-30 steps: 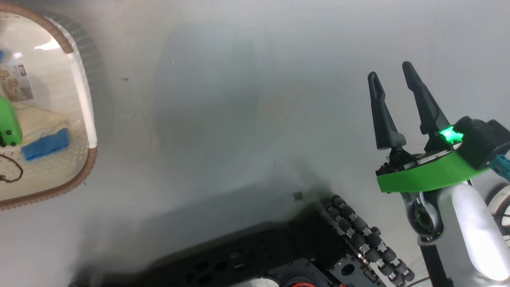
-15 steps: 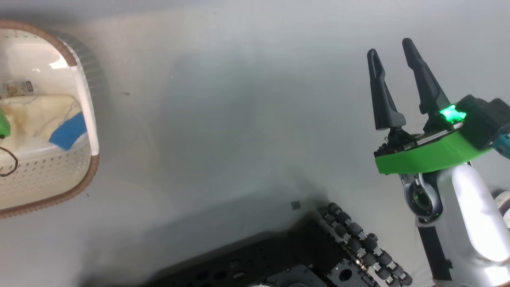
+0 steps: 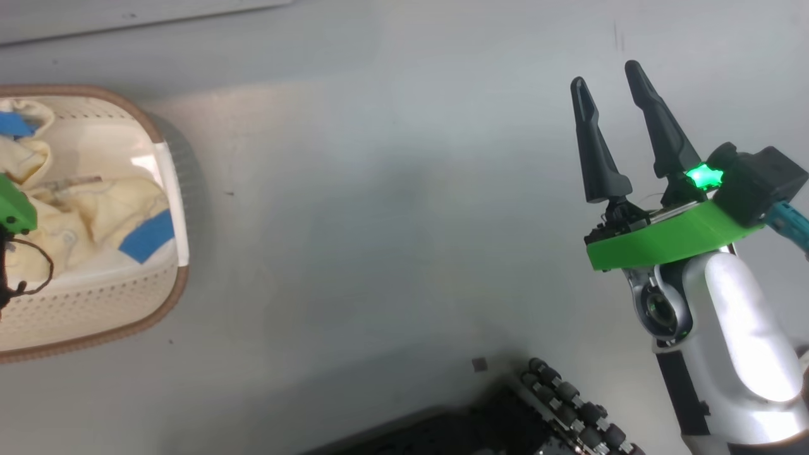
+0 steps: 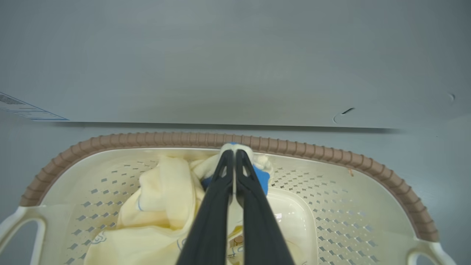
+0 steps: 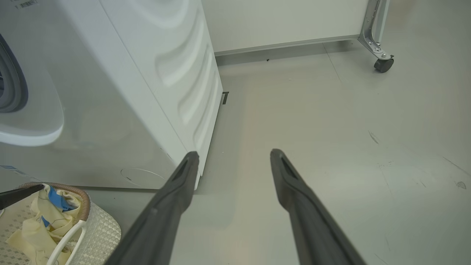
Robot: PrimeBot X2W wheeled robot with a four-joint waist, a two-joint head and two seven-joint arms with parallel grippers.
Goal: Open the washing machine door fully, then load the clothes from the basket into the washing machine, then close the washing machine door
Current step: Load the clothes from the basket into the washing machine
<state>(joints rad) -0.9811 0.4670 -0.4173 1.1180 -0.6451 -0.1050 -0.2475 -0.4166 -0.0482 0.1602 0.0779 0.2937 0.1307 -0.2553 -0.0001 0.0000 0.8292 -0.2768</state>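
Pinching a fold of the soft pale yellow, blue-patched clothes [image 4: 165, 195], the left gripper [image 4: 233, 152] had its two dark fingers clamped together on the fabric inside the small cream perforated plastic basket with a brown woven-look rim [image 4: 331, 154], which stood just beside the big white box-shaped washing machine [image 5: 128, 92]. The right gripper [image 3: 605, 74] hung empty over the bare grey floor [image 3: 379, 221], fingers spread apart. Loading seemed in hand; next, the bundle would need lifting clear of the rim and carrying to the machine, whose door could not be clearly made out.

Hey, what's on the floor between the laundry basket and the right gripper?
Only bare grey floor lies between the basket and the open right gripper, as the head view shows.
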